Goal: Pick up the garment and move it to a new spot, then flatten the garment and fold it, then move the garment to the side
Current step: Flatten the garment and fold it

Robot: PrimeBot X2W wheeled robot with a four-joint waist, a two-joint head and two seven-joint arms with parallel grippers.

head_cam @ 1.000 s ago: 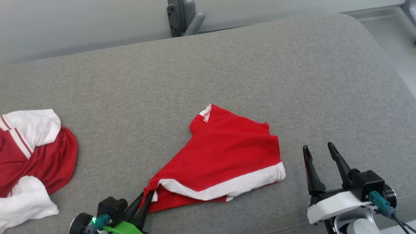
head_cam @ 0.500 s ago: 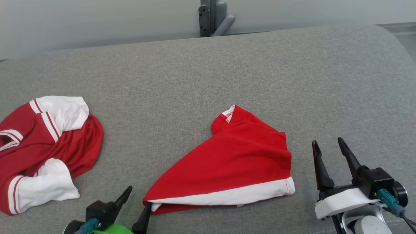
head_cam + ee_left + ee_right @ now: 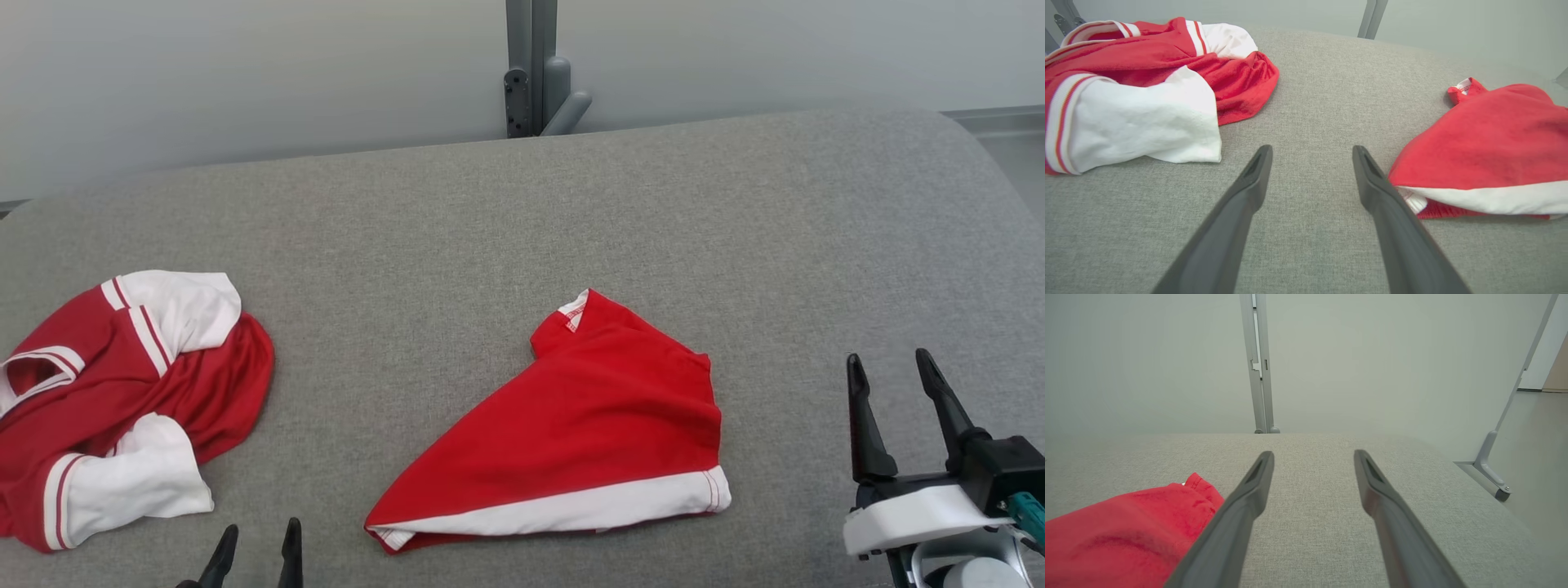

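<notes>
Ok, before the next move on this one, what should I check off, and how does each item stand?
1. Left pincer open, nothing between its fingers: ok.
2. Right pincer open and empty: ok.
3. Folded red cloth garment with white hem band lying flat on the grey fabric surface: ok.
4. Garment apart from the crumpled red-and-white jersey: ok.
5. Lower layers lined up under the fold: cannot tell.

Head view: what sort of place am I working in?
Probably a test room rather than a home: a grey fabric-covered surface, a pale wall with a grey metal post, a folded red garment and a crumpled red-and-white top.
</notes>
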